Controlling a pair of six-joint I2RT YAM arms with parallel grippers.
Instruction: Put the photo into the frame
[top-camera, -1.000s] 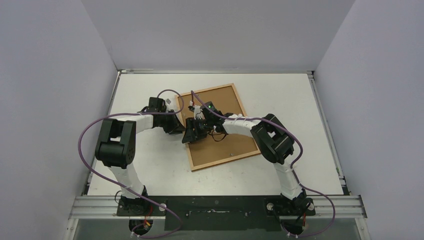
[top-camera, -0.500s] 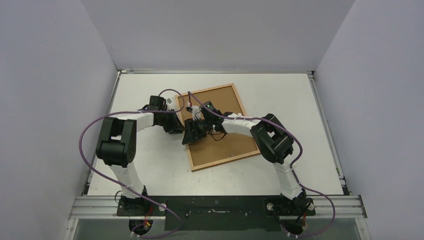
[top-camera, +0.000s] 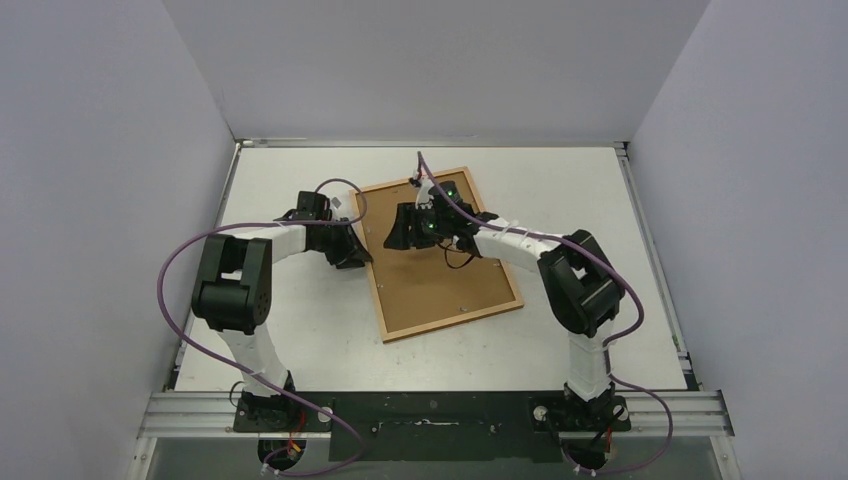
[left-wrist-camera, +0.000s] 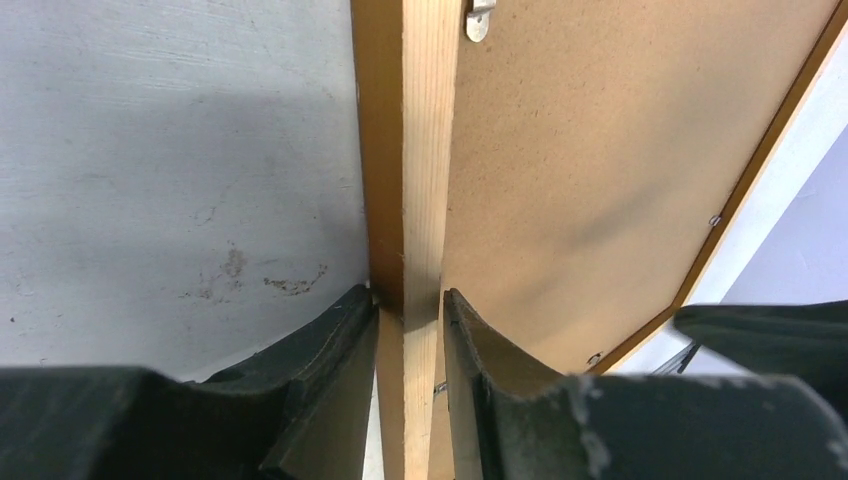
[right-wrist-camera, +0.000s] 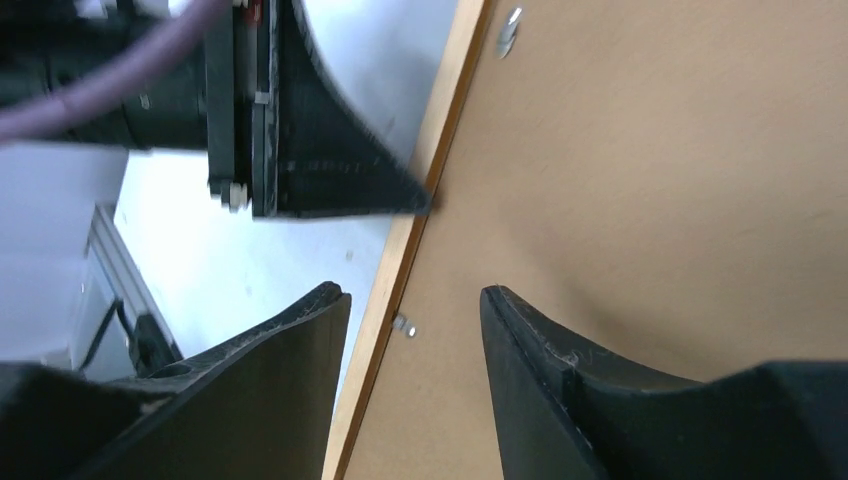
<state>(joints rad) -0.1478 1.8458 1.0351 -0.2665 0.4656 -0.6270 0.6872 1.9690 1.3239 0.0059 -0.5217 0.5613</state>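
**Frame held for closing, overhead and wrist views.** The frame (left-wrist-camera: 405, 150) lies back-up and slightly askew on the table (top-camera: 290, 340). The brown backing board (top-camera: 440, 290) is seated inside its wooden border. The photo shows in no view. It is most likely shut in beneath the board, though this cannot be confirmed.

The left gripper (left-wrist-camera: 408, 300) is closed on the frame's left rail (right-wrist-camera: 400, 250). One finger is on the outer side, next to the table, and the other is on the inner side, next to the board. This grip probably pins the frame so that it does not slide while the other arm works.

The right gripper (right-wrist-camera: 415, 295) hovers above the board just inside the same rail, near the left gripper, with its fingers spread and nothing between them. Small metal clips (right-wrist-camera: 403, 323) sit along the inner edge of the rail. The open gripper's position suggests that the step in hand is turning or pressing such a clip over the board. Because the rail is thin, a sideways push on a clip could twist the frame in the holding fingers.
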